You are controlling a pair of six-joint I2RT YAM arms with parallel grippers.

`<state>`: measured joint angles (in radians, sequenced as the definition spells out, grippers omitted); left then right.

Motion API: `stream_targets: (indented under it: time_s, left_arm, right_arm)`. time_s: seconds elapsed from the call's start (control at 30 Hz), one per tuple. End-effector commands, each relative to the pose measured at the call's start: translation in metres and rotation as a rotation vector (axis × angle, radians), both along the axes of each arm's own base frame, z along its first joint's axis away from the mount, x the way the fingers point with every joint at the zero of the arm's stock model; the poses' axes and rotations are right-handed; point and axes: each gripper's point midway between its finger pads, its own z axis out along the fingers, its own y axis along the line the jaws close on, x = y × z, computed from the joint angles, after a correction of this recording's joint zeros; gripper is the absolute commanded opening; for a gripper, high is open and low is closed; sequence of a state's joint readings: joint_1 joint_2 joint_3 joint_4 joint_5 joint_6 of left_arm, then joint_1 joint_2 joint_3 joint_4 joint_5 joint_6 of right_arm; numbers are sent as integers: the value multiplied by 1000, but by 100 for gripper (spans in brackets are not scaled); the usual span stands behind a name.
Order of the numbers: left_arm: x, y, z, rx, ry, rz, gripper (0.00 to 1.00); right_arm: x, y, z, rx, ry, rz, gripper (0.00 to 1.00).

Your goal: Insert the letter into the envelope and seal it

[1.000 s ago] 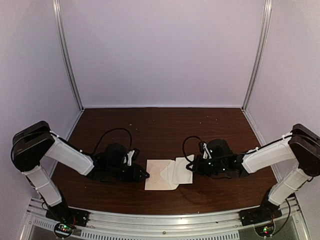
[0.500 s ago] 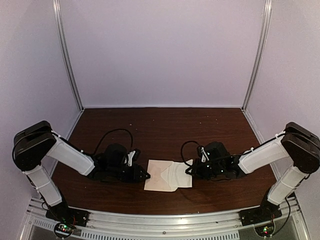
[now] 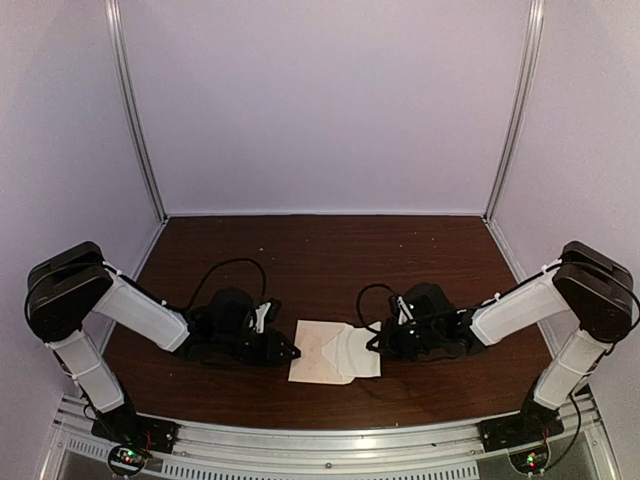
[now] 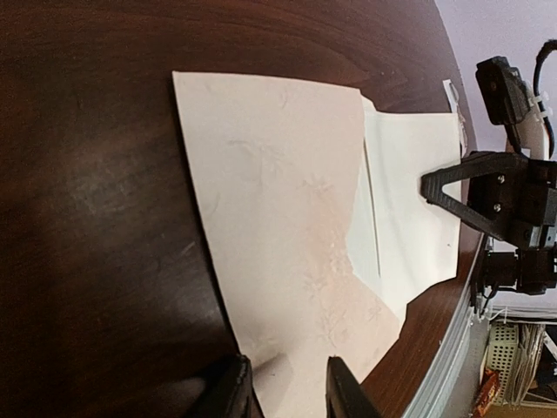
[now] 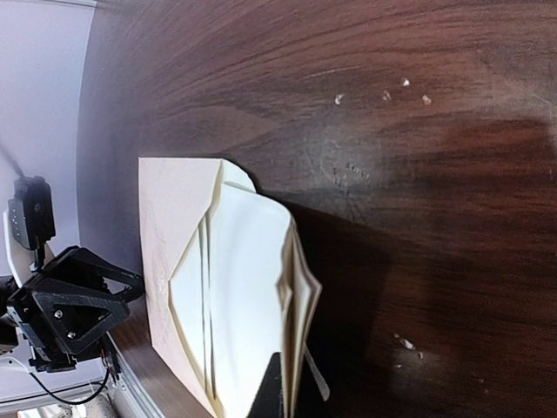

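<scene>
Dark brown wooden table (image 3: 330, 240), lilac walls. Small cream-tan paper envelope (image 4: 278, 235) flat near front edge, off-white folded paper letter (image 5: 248, 287) overlapping its right side. Right gripper (image 5: 283, 387) clamped on letter's edge. Left gripper (image 4: 287, 387) fingers parted at envelope's left edge.

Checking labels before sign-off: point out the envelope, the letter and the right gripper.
envelope (image 4: 270, 209): left wrist view, middle of its tan face.
letter (image 5: 248, 279): right wrist view, its white folded top panel.
right gripper (image 4: 428, 185): left wrist view, shut fingertips on the letter's edge.
</scene>
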<state>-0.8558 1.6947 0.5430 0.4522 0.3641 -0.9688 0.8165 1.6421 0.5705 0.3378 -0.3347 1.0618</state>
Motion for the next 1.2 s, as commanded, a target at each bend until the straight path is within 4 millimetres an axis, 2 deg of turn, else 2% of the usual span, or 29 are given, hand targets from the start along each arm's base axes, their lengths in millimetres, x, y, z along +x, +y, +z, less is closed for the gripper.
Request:
stream_targets:
  time_s: [0.0,1.17]
  left_arm:
    - [1,-1,1,-22,0,-2,29]
    - [0,-4,2,-34,10,-14,29]
  right_arm:
    - [4,6,1,17,16,5,0]
    - [7,23,-1,58,32,34,0]
